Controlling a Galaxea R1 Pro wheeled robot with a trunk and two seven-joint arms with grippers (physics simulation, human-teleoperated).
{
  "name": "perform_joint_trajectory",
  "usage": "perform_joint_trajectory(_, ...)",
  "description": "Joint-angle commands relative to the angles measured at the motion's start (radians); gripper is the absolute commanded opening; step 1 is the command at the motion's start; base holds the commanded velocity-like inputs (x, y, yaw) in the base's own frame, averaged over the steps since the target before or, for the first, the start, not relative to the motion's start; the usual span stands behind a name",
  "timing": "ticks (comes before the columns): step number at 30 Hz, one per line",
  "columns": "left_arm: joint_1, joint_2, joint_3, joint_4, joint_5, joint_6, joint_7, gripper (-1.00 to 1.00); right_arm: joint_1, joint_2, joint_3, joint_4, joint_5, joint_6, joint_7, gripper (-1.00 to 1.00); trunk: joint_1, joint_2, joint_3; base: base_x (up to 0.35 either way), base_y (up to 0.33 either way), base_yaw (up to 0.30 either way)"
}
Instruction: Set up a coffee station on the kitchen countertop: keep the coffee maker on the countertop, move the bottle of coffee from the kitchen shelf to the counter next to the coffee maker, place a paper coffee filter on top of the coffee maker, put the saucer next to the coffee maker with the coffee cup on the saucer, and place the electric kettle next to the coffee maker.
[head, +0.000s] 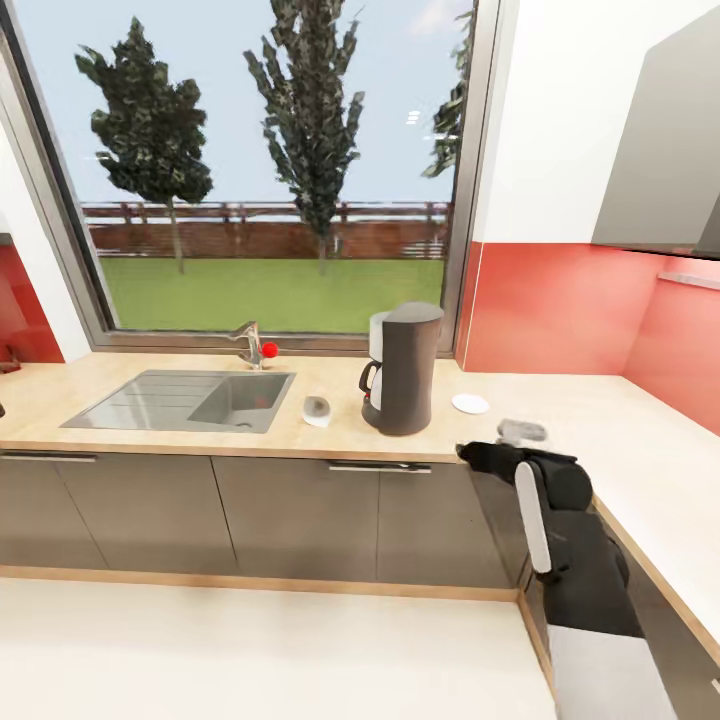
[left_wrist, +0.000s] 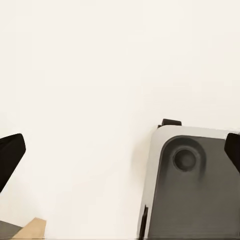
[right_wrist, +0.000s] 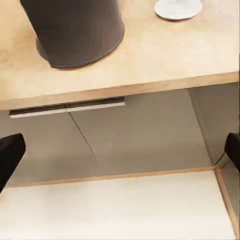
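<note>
You are facing the table (head: 330, 425) from the floor, with the coffee maker (head: 405, 368) standing on it just right of the sink (head: 180, 400). At about three o'clock from the coffee maker lies the white saucer (head: 470, 404), near but not touching; at its nine o'clock, beside the sink, sits a small pale thing (head: 317, 409) that may be the cup or a filter, too small to tell. The grey piece seen against the table is part of your right arm's wrist. No kettle or coffee bottle is on the table here, so I judge you are between fetches; the next move calls for picking a remaining item and bringing it near the coffee maker.

Your right pincer (right_wrist: 120, 150) is spread wide, holding nothing, aimed at the table's edge and the cupboard fronts below. Your left pincer (left_wrist: 120, 150) is likewise wide apart and empty, hanging over the floor and the robot's base (left_wrist: 192, 185).
</note>
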Motion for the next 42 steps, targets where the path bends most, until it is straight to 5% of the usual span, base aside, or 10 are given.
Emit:
perform_joint_trajectory(1, 0.000, 0.002, 0.001, 0.002, 0.005, -0.001, -0.001, 1.00, -0.046, 0.011, -0.001, 0.001, 0.001, 0.004, -0.011, 1.00, 0.001, -0.002, -0.002, 0.000, 0.000, 0.000)
perform_joint_trajectory(6, 0.000, 0.007, 0.001, 0.006, 0.000, -0.002, -0.001, 1.00, -0.264, 0.028, 0.000, 0.104, 0.025, 0.004, -0.042, 1.00, 0.001, -0.002, -0.002, 0.000, 0.000, 0.000)
perform_joint_trajectory(12, -0.001, 0.050, -0.002, 0.002, -0.010, -0.013, -0.001, 1.00, -0.513, 0.008, 0.001, 0.477, 0.075, 0.004, -0.045, 1.00, 0.001, -0.002, -0.002, 0.000, 0.000, 0.000)
perform_joint_trajectory(17, -0.001, 0.066, -0.007, 0.004, -0.012, -0.033, -0.001, 1.00, -0.786, -0.083, 0.000, 0.785, 0.113, 0.004, -0.037, 1.00, 0.001, -0.002, -0.002, 0.000, 0.000, 0.000)
perform_joint_trajectory(20, -0.001, 0.068, -0.008, 0.004, -0.012, -0.033, -0.001, 1.00, -0.892, -0.135, -0.001, 0.901, 0.117, 0.004, -0.035, 1.00, 0.001, -0.002, -0.002, 0.000, 0.000, 0.000)
perform_joint_trajectory(28, -0.001, 0.061, -0.011, 0.004, -0.014, -0.029, -0.001, 1.00, -1.061, -0.189, 0.000, 1.145, 0.126, 0.004, -0.061, 1.00, 0.001, -0.002, -0.002, 0.000, 0.000, 0.000)
perform_joint_trajectory(32, -0.001, 0.058, -0.010, 0.005, -0.016, -0.027, -0.001, 1.00, -1.071, -0.204, -0.003, 1.173, 0.116, 0.004, -0.057, 1.00, 0.001, -0.002, -0.002, 0.000, 0.000, 0.000)
perform_joint_trajectory(37, -0.001, 0.058, -0.011, 0.008, -0.011, -0.022, -0.003, 1.00, -1.073, -0.247, -0.019, 1.300, 0.008, 0.004, 0.064, 1.00, 0.001, -0.002, -0.002, 0.023, 0.000, 0.000)
perform_joint_trajectory(40, -0.001, 0.059, -0.011, 0.009, -0.010, -0.022, -0.008, 1.00, -1.073, -0.261, -0.005, 1.300, 0.005, 0.004, 0.150, 1.00, 0.001, -0.002, -0.002, 0.165, 0.000, 0.000)
perform_joint_trajectory(42, -0.001, 0.060, -0.011, 0.011, -0.010, -0.022, -0.011, 1.00, -1.073, -0.267, 0.080, 1.297, 0.024, 0.004, 0.236, 1.00, 0.001, -0.002, -0.002, 0.255, 0.000, 0.000)
